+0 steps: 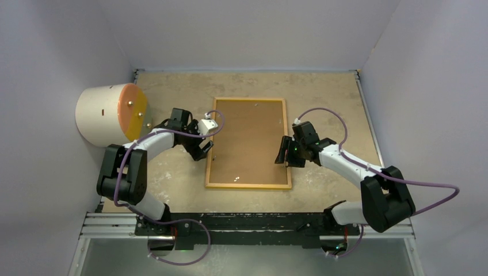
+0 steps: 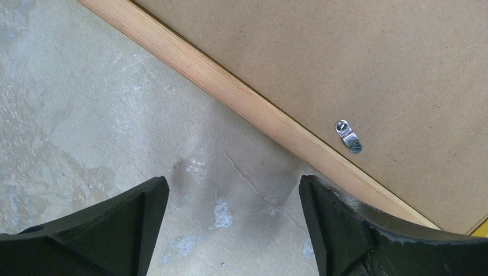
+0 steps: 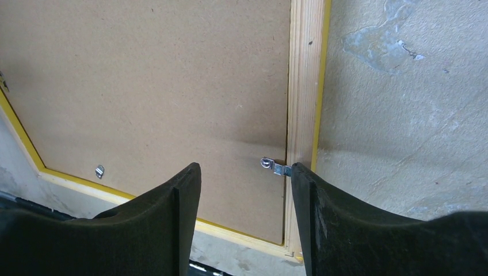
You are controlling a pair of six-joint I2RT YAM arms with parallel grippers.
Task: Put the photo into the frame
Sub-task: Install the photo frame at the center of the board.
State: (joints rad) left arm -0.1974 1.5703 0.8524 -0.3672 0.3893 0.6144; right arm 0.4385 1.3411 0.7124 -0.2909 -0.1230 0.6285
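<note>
The frame [image 1: 247, 186] lies face down on the worktop [image 1: 172, 178] with the brown backing board [image 1: 247, 138] seated in it; the photo is not visible. Both claws are released. The right claw [image 3: 246, 172] straddles a clip [image 3: 275, 167] that reaches the rail. The left claw [image 2: 233, 190] is beside a clip [image 2: 349, 137] lying on the board, which probably needs turning outward next.

White links [image 1: 155, 138], black joints [image 1: 382, 201], black fingers [image 2: 357, 230], purple cables [image 1: 431, 184].

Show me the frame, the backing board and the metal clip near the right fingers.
frame [image 1: 247, 185], top view, on its near wooden rail.
backing board [image 1: 247, 138], top view, on its bare middle.
metal clip [image 3: 276, 167], right wrist view, on its flat tab.
</note>
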